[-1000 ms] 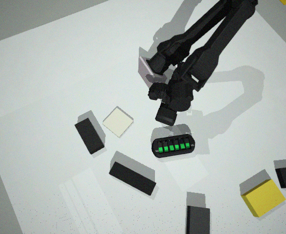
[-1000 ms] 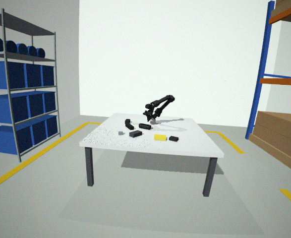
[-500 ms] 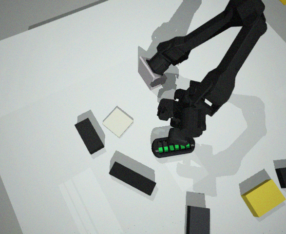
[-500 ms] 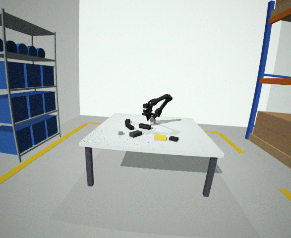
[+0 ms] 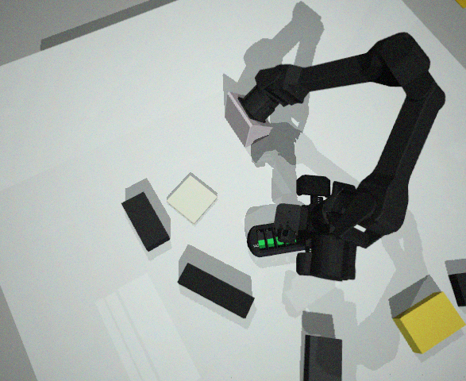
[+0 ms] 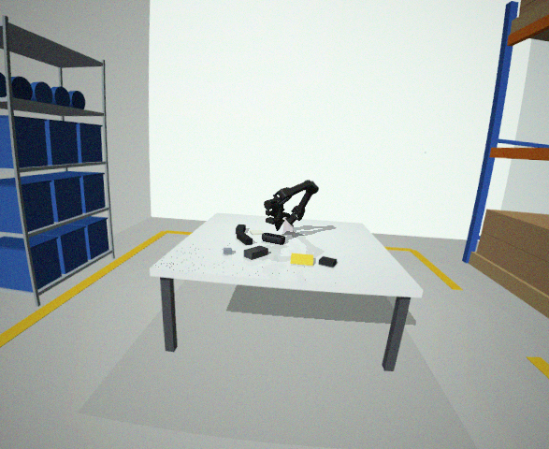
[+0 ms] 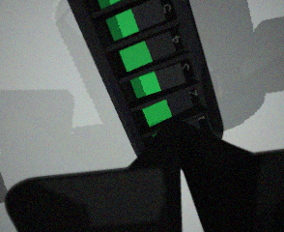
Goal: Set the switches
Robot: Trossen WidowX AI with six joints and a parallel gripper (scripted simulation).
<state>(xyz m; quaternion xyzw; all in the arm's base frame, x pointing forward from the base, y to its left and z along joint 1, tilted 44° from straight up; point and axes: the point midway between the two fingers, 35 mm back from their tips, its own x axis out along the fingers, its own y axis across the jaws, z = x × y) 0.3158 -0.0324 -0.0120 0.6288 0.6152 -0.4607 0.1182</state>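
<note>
White tabletop (image 5: 81,135) (image 6: 283,280) is carrying the controller unit (image 5: 261,251) (image 6: 272,238) (image 7: 114,87), switches up (green ends showing). Over its end, the gripper (image 5: 302,241) (image 6: 278,227) (image 7: 174,130) is hovering or touching, I cannot tell, fingers together.

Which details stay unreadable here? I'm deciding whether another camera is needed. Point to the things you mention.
- Label under the unit (image 5: 252,241) (image 6: 273,238) (image 7: 114,92): hidden in all views; the unit's body covers it.
- Switch 1: wrist view, mostly behind the gripper (image 7: 180,127).
- Switch 6: wrist view, cut by the top edge.
- Switch numbers: exterior view, too small.
</note>
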